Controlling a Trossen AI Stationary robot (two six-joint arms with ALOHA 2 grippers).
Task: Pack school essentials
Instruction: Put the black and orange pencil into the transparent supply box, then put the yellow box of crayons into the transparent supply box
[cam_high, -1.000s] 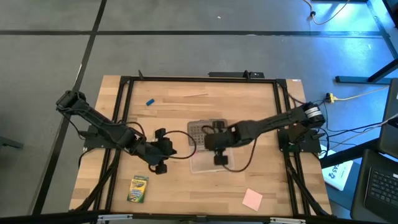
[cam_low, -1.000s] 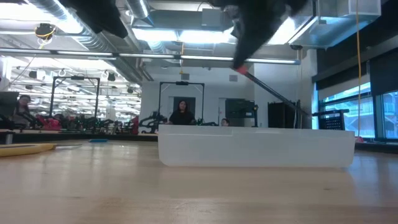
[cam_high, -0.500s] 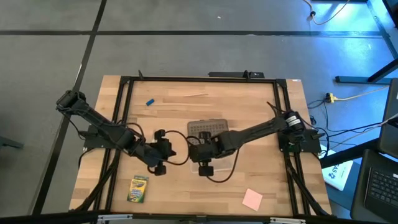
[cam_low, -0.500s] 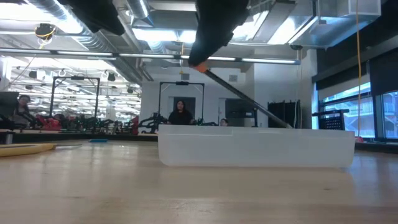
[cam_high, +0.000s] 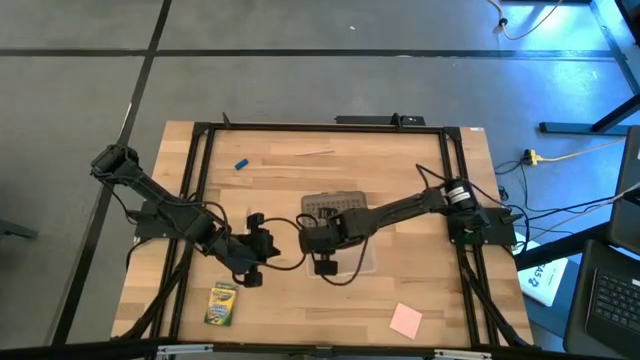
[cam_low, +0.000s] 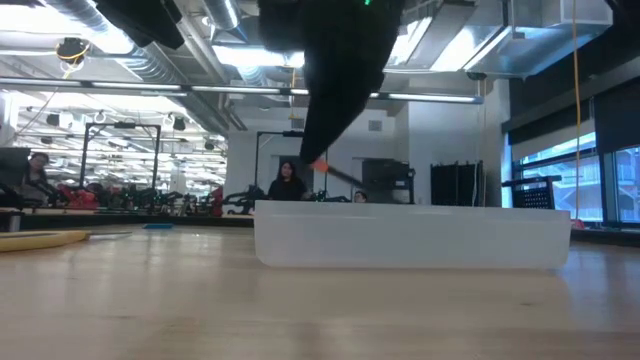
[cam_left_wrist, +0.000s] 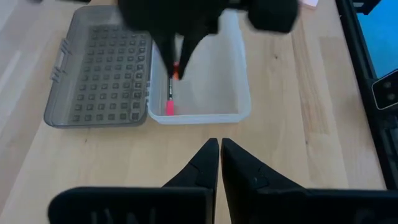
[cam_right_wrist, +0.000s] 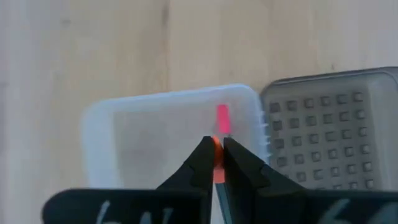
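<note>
My right gripper (cam_high: 318, 243) hangs over the left end of the clear case (cam_high: 345, 255), shut on a thin dark pencil (cam_left_wrist: 171, 90). The pencil's dark shaft (cam_right_wrist: 222, 117) points down into the case. The case's grey perforated lid (cam_high: 333, 205) lies flat beside it. My left gripper (cam_high: 255, 250) waits shut, just left of the case, above the table. The crayon box (cam_high: 222, 303) and the pink sticky pad (cam_high: 405, 320) lie near the near edge. The blue eraser (cam_high: 240, 163) and the pale stick (cam_high: 313, 153) lie near the far edge. Scissors with yellow handles lie at the left edge of the low view. My right gripper pinches the pencil's orange-red end (cam_right_wrist: 217, 155) between its two fingers. The fingers come from above, pointing down. The pencil slants down from them into the case (cam_left_wrist: 199, 93); whether the tip (cam_left_wrist: 169, 107) touches the case floor I cannot tell.
The black frame rails (cam_high: 200, 180) run along the table's left, right and far sides. Cables (cam_high: 290, 240) loop between the two grippers. In the low view the case's near wall (cam_low: 410, 238) stands mid-table, with bare wood in front of it.
My right gripper has carried the pencil toward the table's left, from the case's middle to its left end, and has come down. The pencil, which stuck out well above the case wall, now dips its tip inside the case.
</note>
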